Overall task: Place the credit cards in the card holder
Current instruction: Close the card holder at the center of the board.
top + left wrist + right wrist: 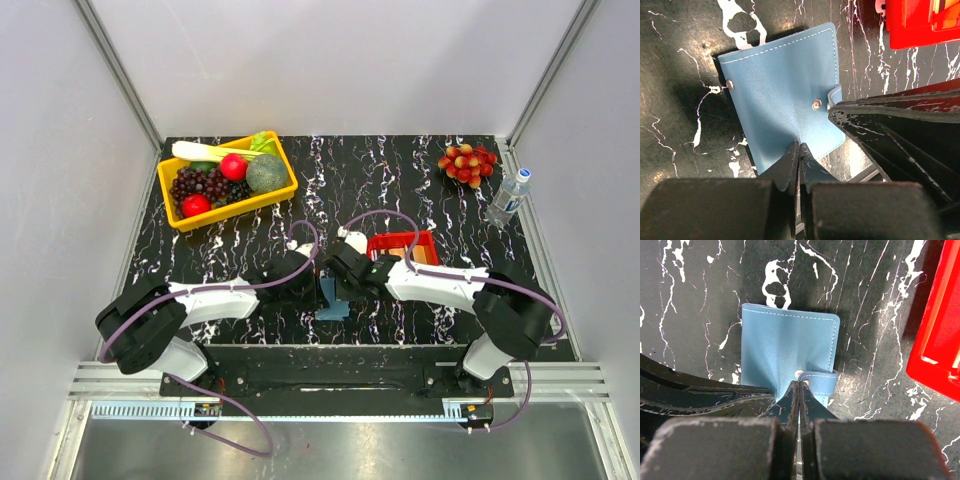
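The steel-blue card holder lies folded shut on the black marbled table, near the front edge between my two arms. My left gripper is shut, its tips pinching the holder's near edge. My right gripper is shut at the end of the holder's little flap, beside a bare snap stud. The cover wrinkles toward those tips. In the top view the two grippers are side by side, a little apart, over the holder. The credit cards show as orange-brown in the red tray.
The red tray stands just right of the card holder. A yellow basket of fruit and vegetables sits at the back left. A bunch of red fruit and a water bottle are at the back right.
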Controlling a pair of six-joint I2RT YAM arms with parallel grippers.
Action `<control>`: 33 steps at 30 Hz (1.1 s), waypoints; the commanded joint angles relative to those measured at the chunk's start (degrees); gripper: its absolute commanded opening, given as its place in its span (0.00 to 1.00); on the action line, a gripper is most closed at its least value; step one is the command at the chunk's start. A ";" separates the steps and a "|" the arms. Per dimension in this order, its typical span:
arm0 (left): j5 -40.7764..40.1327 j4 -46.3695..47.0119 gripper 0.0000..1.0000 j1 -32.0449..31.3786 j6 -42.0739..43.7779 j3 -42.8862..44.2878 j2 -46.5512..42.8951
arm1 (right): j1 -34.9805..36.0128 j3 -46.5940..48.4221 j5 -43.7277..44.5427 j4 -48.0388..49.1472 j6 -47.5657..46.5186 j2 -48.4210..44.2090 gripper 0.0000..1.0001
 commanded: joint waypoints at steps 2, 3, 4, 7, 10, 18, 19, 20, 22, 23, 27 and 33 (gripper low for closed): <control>0.65 0.37 0.00 -0.61 0.56 -1.63 1.72 | -1.87 -0.87 -2.27 4.25 0.66 -3.24 0.00; 0.56 0.37 0.00 -0.52 0.56 -1.55 1.64 | -1.95 -0.87 -2.53 4.25 0.57 -2.97 0.00; 0.48 0.28 0.00 -0.52 0.65 -1.54 1.64 | -2.04 -0.78 -2.71 4.34 0.57 -2.80 0.00; 0.39 0.46 0.00 -0.61 0.56 -1.72 1.72 | -2.13 -0.69 -3.85 4.60 0.57 -1.75 0.00; 0.47 0.54 0.00 -0.43 0.65 -1.72 1.81 | -2.13 -0.25 -4.82 4.69 0.57 -0.60 0.00; 0.48 0.89 0.00 -0.43 0.56 -2.07 1.55 | -2.22 -0.08 -5.08 4.78 0.57 1.07 0.00; 0.65 0.81 0.00 -0.52 0.56 -2.07 1.55 | -2.31 -0.08 -5.08 4.69 0.49 1.16 0.00; 0.56 0.89 0.00 -0.43 0.56 -2.07 1.72 | -2.31 -0.08 -5.08 4.78 0.49 1.16 0.00; 0.65 0.89 0.00 -0.52 0.56 -2.25 1.64 | -2.48 -0.16 -4.99 4.87 0.31 1.33 0.00; 0.56 0.98 0.00 -0.52 0.56 -2.25 1.72 | -2.48 -0.08 -4.99 4.87 0.31 1.42 0.00; 0.48 0.81 0.00 -0.52 0.56 -2.25 1.46 | -2.57 -0.34 -4.73 4.95 0.75 2.04 0.00; 0.48 0.72 0.00 -0.43 0.56 -2.25 1.37 | -2.66 -0.69 -4.03 4.34 1.27 3.62 0.00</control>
